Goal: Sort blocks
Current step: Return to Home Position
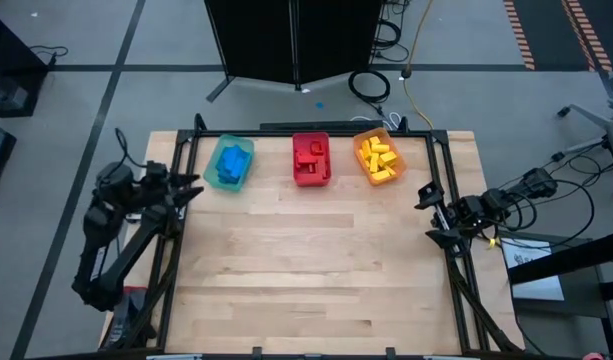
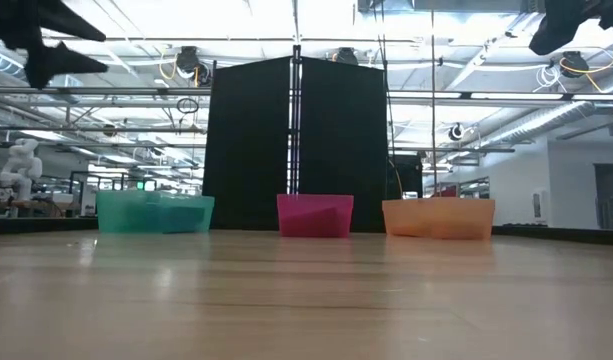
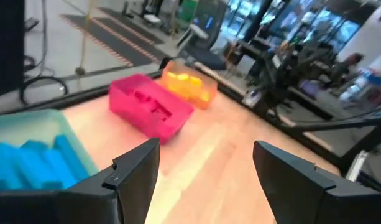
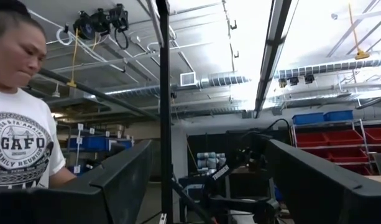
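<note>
The blocks lie sorted in three bins along the table's far edge. Blue blocks [image 1: 229, 165] fill the teal bin [image 1: 248, 150], red blocks [image 1: 308, 157] the red bin [image 1: 311, 181], and yellow blocks [image 1: 377, 158] the orange bin [image 1: 389, 136]. My left gripper [image 1: 193, 187] hovers open over the table's left edge, near the teal bin. It points toward the bins [image 3: 206, 171] with nothing between its fingers. My right gripper [image 1: 429, 212] hangs open at the table's right edge. It is tilted up toward the room [image 4: 206, 174] and empty.
A black frame [image 1: 441, 150] runs along the table's left, far and right edges. Bare wood [image 1: 306, 270] spreads from the bins to the near edge. A person [image 4: 19, 137] stands beyond the table in the right wrist view. A dark screen [image 2: 296, 140] stands behind the bins.
</note>
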You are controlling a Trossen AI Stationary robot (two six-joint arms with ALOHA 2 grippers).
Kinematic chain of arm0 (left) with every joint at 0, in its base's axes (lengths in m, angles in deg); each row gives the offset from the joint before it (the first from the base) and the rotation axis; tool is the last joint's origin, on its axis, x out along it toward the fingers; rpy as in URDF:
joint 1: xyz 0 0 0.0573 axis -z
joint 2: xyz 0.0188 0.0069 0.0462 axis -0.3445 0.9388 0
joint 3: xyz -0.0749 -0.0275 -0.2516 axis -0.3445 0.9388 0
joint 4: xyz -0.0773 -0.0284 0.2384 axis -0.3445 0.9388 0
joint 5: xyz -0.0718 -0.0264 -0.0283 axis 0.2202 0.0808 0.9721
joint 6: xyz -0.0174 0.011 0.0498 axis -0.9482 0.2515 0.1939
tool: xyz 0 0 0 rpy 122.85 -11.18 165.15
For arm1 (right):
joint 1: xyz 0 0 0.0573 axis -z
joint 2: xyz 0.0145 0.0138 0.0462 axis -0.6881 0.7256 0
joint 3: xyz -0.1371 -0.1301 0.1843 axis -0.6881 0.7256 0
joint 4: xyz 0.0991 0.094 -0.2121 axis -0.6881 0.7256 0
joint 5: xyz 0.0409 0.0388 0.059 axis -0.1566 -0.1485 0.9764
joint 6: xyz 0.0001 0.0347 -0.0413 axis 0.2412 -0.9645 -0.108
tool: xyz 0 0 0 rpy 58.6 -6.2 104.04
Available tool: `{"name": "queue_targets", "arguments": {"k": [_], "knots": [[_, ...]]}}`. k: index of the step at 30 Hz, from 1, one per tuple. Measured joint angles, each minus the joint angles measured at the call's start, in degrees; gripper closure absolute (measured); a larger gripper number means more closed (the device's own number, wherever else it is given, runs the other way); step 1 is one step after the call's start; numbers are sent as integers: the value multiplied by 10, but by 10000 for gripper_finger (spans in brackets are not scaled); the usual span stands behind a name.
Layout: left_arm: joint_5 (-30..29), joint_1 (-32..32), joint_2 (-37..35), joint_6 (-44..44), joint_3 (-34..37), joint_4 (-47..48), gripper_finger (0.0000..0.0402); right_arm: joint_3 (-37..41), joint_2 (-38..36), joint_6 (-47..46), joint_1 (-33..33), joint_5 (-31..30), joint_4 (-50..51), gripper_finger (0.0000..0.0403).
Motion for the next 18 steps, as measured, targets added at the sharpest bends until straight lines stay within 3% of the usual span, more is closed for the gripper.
{"name": "queue_targets", "arguments": {"k": [5, 10, 18], "knots": [[6, -4, 0, -37, 51, -109, 139, 0, 0, -1, 0, -1, 0, 94], [-80, -3, 0, -31, 91, -163, 139, 0, 0, -1, 0, -1, 0, 94], [-95, 44, 0, -91, 184, -461, 139, 0, 0, -21, 0, -2, -5, 94]]}}
